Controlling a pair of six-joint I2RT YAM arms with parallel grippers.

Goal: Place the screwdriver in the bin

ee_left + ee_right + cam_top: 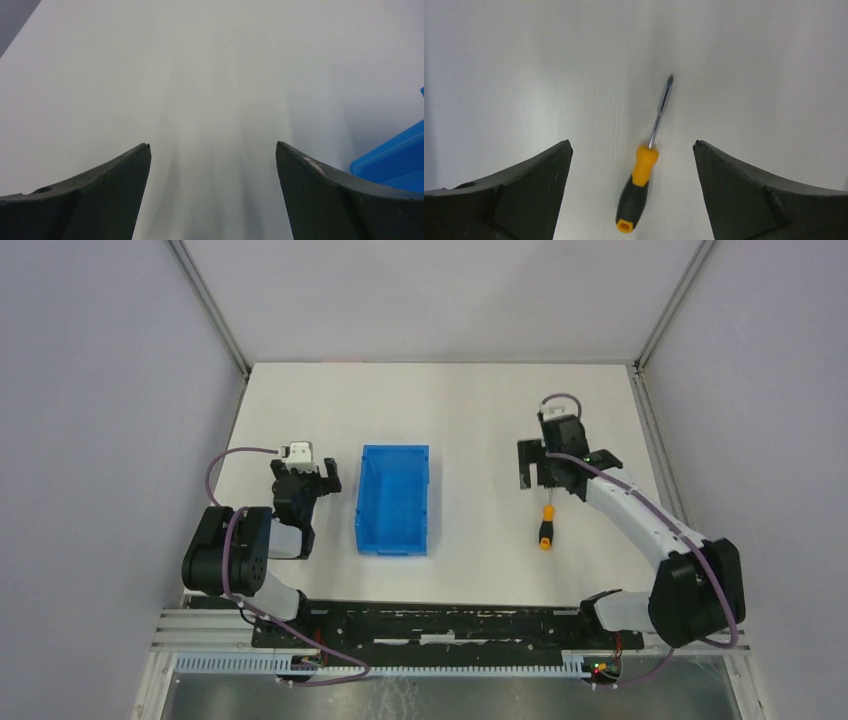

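A white worktop (460,410) carries the blue bin (394,498), open side up, somewhat left of centre. The screwdriver (546,528) lies flat on the worktop well apart to the bin's right, its handle toward the near edge and its shaft running away under the right gripper (540,472), which hangs over that far end. The left gripper (310,480) hovers just left of the bin.

Left wrist view: the bin (395,155) shows as one corner only. The rest is cut off by the right edge and screened by a finger of the left claw (212,145). The counter (210,75) surface there is streaked and blurred. Top view: the screwdriver (545,530) shaft is too thin to trace where it nears the right claw (545,478). Both wrist views crop the fingers (749,190) at the bottom edge, so their roots are unseen.
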